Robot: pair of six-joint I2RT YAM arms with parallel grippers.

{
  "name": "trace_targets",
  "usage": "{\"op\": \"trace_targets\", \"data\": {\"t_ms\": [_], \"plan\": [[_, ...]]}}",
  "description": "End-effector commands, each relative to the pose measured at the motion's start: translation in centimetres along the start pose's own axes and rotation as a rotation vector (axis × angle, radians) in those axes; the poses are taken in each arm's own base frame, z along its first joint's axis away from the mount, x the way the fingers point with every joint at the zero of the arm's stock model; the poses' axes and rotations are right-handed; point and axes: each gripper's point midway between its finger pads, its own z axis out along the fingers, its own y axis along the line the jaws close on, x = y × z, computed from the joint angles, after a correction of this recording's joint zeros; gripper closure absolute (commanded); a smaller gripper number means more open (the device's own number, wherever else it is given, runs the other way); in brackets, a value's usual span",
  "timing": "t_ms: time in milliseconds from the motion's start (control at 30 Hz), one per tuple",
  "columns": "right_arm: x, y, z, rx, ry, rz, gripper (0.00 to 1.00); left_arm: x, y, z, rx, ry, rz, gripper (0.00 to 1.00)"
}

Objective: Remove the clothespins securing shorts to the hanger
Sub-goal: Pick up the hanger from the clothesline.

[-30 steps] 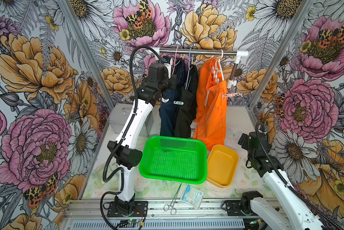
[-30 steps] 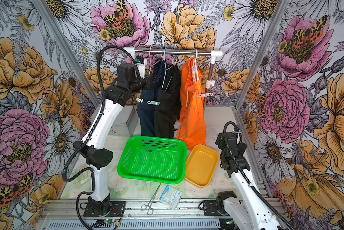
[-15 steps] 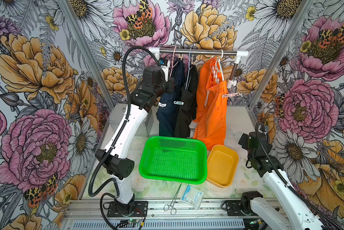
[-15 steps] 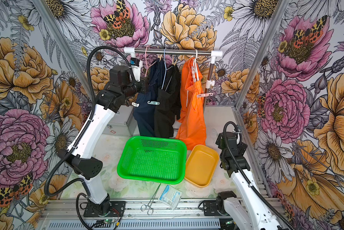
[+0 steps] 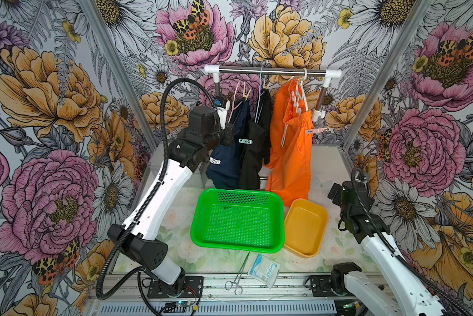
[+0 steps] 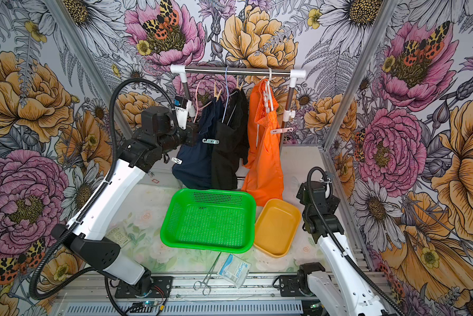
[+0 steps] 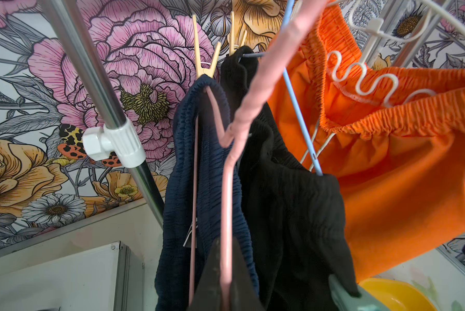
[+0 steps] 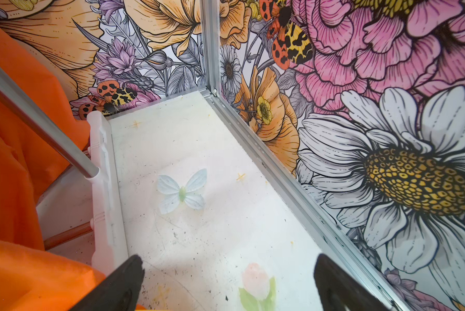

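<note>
Navy shorts (image 5: pixel 225 167), black shorts (image 5: pixel 253 153) and orange shorts (image 5: pixel 293 153) hang below the rail (image 5: pixel 271 71). My left gripper (image 5: pixel 230 132) is shut on the pink hanger (image 7: pixel 227 204) that carries the navy pair; its hook (image 6: pixel 199 86) sits below the rail. Several clothespins show: a wooden one (image 7: pixel 206 63) atop the navy waistband, another wooden one (image 7: pixel 235 40) on the black pair, a white one (image 5: pixel 215 161), a grey-teal one (image 5: pixel 245 141) and a pale pink one (image 5: pixel 317 130) on the orange pair. My right gripper (image 8: pixel 228 282) is open and empty, low at the right.
A green basket (image 5: pixel 241 192) and a yellow tray (image 5: pixel 323 219) sit in front of the rack. Steel forceps (image 5: pixel 239 273) and a surgical packet (image 5: pixel 264 269) lie at the front edge. The rack's post (image 7: pixel 99 88) stands beside the navy shorts.
My left arm has swung left and down, still shut on the pink hanger, pulling the hanger and navy shorts leftward below the rail. The right arm has not moved.
</note>
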Motion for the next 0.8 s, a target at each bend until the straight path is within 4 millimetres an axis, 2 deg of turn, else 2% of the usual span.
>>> {"op": "trace_targets", "data": {"t_ms": [0,167,367,667,767], "plan": [[-0.6,0.4,0.0,-0.005,-0.013,0.004,0.0,-4.0,-0.1,-2.9,-0.002,-0.167,0.036,1.0],[-0.7,0.5,0.1,-0.002,-0.008,0.0,0.0,-3.1,-0.7,-4.1,0.033,-0.17,0.102,1.0],[-1.1,0.3,0.0,0.008,-0.019,0.0,0.0,-2.8,-0.4,-6.9,0.015,-0.199,0.119,1.0],[-1.5,0.3,0.1,0.021,-0.024,0.004,0.0,-4.7,1.4,-14.4,-0.075,-0.372,0.124,1.0],[-1.5,0.3,0.2,0.023,-0.021,0.009,0.0,-5.3,1.7,-16.2,-0.086,-0.417,0.135,1.0]]}}
